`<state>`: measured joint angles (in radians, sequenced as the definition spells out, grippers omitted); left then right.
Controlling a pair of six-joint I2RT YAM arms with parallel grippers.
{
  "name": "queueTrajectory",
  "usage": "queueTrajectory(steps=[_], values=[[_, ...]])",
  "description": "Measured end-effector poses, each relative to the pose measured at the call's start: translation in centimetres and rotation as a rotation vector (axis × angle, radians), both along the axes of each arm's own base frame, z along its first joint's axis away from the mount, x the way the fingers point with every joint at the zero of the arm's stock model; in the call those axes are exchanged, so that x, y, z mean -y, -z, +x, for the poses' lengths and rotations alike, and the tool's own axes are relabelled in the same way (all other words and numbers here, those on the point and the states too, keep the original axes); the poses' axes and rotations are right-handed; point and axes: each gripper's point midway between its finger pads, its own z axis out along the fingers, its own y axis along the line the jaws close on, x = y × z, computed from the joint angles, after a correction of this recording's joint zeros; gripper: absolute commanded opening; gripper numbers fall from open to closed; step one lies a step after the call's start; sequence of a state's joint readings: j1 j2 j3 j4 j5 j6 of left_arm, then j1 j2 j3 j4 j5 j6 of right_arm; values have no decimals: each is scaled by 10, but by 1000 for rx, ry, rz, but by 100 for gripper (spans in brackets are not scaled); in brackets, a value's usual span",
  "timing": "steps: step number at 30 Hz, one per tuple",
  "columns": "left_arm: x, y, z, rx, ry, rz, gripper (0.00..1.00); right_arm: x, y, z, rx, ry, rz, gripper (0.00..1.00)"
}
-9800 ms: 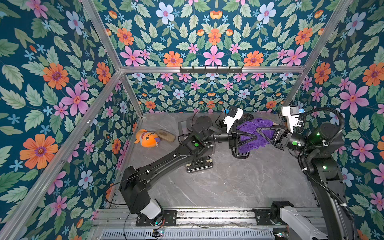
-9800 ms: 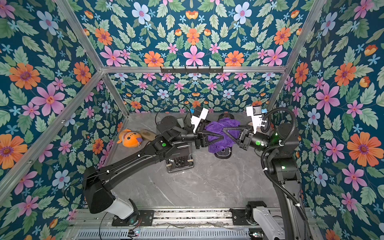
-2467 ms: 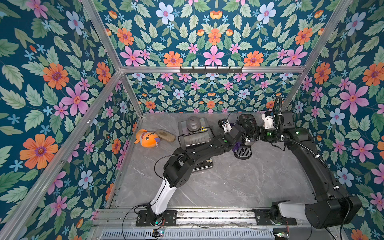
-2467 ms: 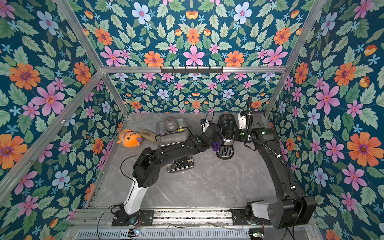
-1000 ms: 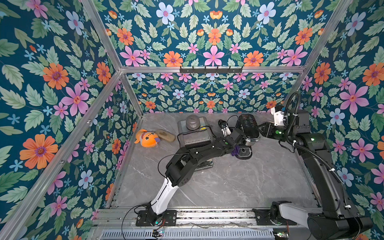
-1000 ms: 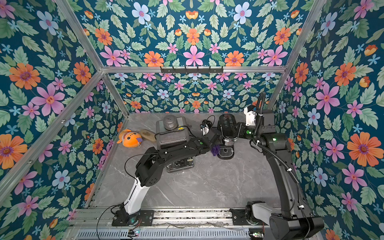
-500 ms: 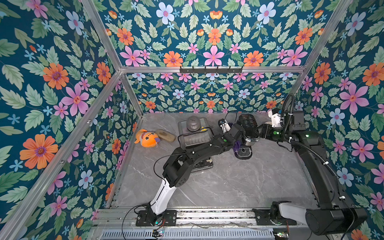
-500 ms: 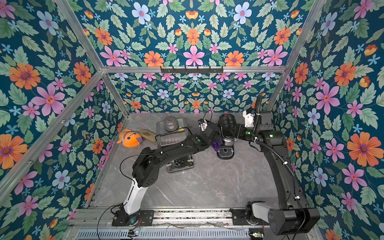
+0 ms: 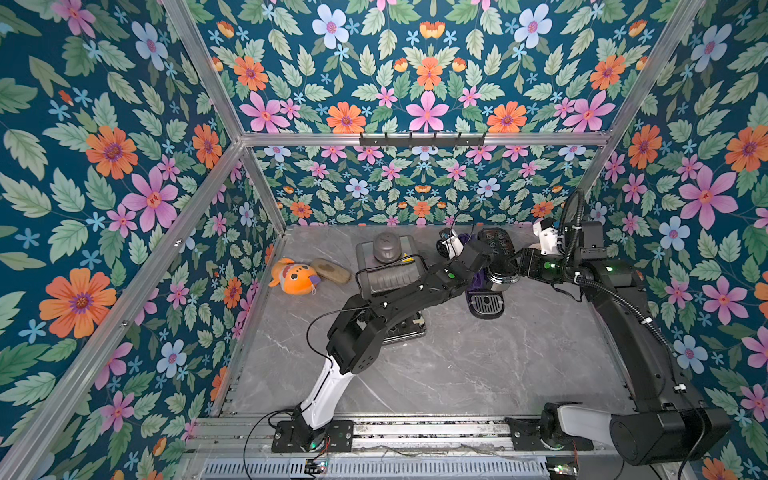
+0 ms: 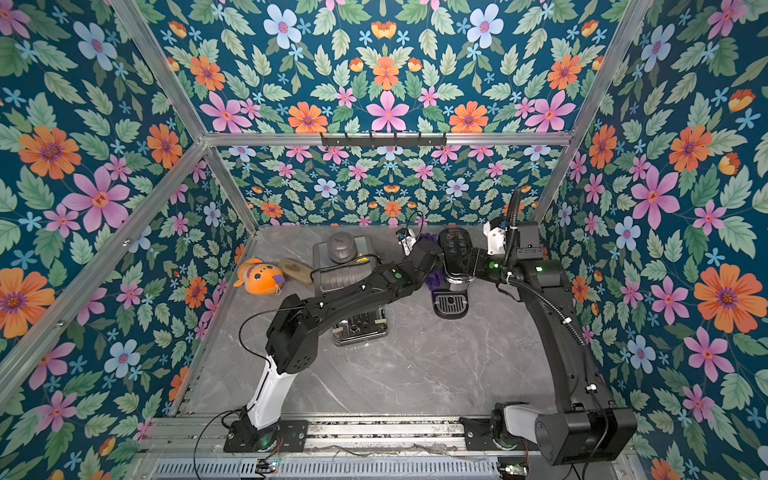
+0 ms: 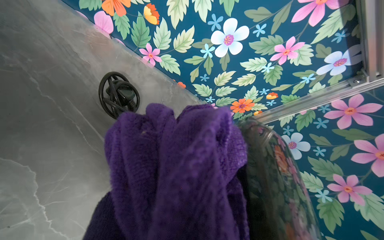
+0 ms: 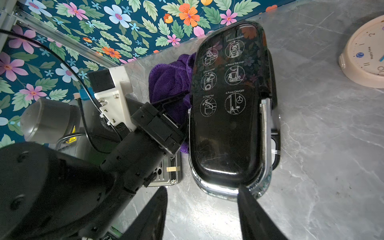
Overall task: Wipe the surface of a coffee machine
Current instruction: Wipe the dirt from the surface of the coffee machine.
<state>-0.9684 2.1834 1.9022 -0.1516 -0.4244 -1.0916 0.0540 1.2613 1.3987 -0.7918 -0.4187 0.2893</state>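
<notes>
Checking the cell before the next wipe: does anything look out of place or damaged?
Nothing is spilled or toppled. The coffee machine stands upright, though its glossy lid shows fine scratches near the front. A cream clock and an orange plush toy lie on the table, unrelated to wiping.

Purple cloth [image 9: 478, 279] between left arm [image 9: 399, 299] tip and coffee machine [image 9: 500, 249]; right arm [image 9: 615, 307] opposite.

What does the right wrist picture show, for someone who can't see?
A shiny black coffee machine with white picture instructions on top stands on grey marble. The left gripper holds a fuzzy purple cloth against its side; the right gripper is open.
</notes>
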Motion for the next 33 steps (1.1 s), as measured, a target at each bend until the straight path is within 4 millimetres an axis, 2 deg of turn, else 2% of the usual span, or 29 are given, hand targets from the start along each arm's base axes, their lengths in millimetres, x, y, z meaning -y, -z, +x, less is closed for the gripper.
queueTrajectory(steps=[8,16,24,29,33], values=[[-3,36,-1,-46,0,64,0,-2,7,0,-16,0,22,55],[-4,46,-3,-60,-1,85,0,-4,7,-1,-13,-5,28,55],[-5,45,-3,-61,-1,82,0,-4,8,-2,-16,-7,32,55],[-5,39,-4,-57,7,80,0,-6,1,-2,0,-13,40,56],[-7,16,-5,-30,19,59,0,-7,-12,-6,34,-22,49,56]])
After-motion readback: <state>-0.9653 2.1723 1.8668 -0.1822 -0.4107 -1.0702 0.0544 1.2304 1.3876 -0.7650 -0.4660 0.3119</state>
